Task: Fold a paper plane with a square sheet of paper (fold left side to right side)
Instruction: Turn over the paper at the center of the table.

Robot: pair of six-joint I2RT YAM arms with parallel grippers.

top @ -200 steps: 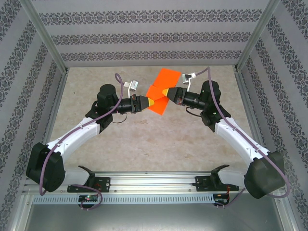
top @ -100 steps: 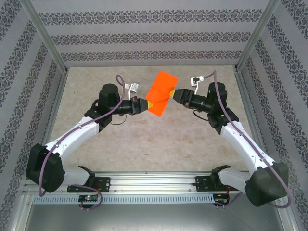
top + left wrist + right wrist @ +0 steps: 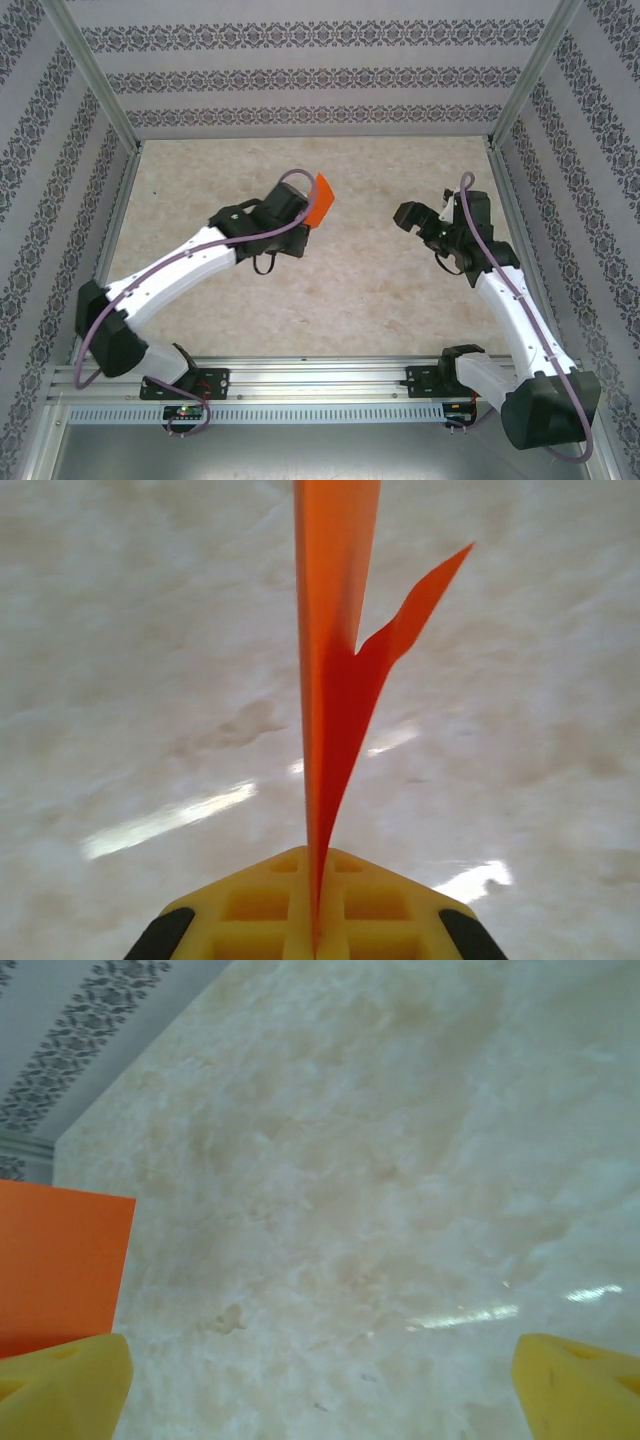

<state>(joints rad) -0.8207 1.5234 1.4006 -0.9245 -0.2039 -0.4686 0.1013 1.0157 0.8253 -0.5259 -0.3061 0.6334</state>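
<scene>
**Orange sheet held aloft in a one-sided pinch**

The left gripper (image 3: pixel 315 905) pinches the square sheet of paper (image 3: pixel 335 680) between yellow fingers (image 3: pixel 250 905) pressed together, holding it above the table (image 3: pixel 370 270). The left wrist camera sees the sheet edge-on with its top cut off, so its folds are hard to read. From above, the left arm (image 3: pixel 180 270) hides the fingers and the sheet's lower part. The right gripper (image 3: pixel 412 215), jaws spread wide and empty, stands well apart.

I see the square sheet of paper (image 3: pixel 320 199) as plain bright orange. Beneath it the table (image 3: pixel 350 280) is mottled cream marble, and behind it the walls (image 3: pixel 320 80) are white with dark floral bands. The fingers (image 3: pixel 260 910) at its edge are yellow with black corners.
</scene>
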